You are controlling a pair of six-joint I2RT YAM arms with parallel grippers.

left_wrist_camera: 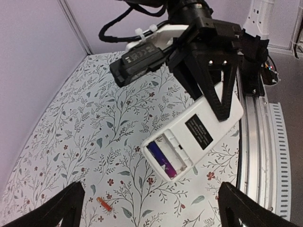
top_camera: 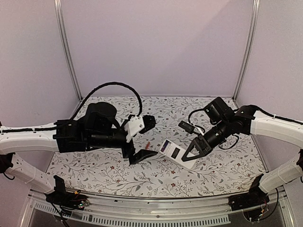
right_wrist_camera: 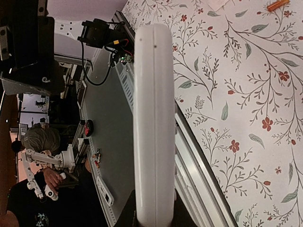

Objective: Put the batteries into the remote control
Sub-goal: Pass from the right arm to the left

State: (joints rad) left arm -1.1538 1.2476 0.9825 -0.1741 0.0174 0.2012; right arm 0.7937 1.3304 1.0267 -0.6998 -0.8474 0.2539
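Observation:
The remote control is held back-up over the middle of the table, its battery recess uncovered. My right gripper is shut on its right end, and in the left wrist view its black fingers clamp the white body. One dark purple battery lies in the recess, and the slot beside it is empty. A reddish-orange battery lies loose on the cloth, left of the remote. My left gripper hangs open high above the table with nothing between its fingers. The right wrist view shows the remote edge-on.
The table carries a floral cloth. An aluminium rail runs along the near edge. Upright frame posts stand at the back corners. A pale flat piece shows at the top edge of the right wrist view, near the orange battery.

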